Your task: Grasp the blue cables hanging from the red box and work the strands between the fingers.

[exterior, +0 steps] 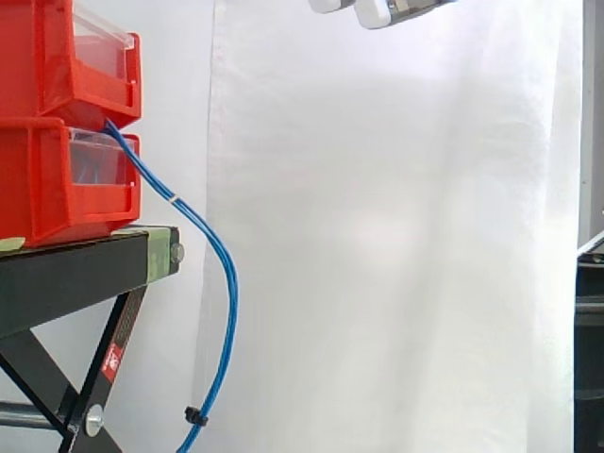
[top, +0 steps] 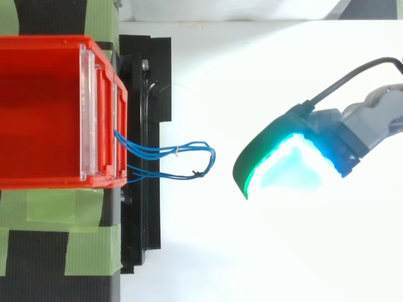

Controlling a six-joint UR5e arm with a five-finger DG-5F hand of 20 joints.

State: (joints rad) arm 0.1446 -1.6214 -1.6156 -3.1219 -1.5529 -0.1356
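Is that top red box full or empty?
Empty. From above, the top red box shows only its bare red floor; the blue cables come out beneath its front.

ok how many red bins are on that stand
2. The upper red bin sits on the lower red bin, which rests on the black stand. The blue cables come out where the two meet. More could be hidden past the left edge.
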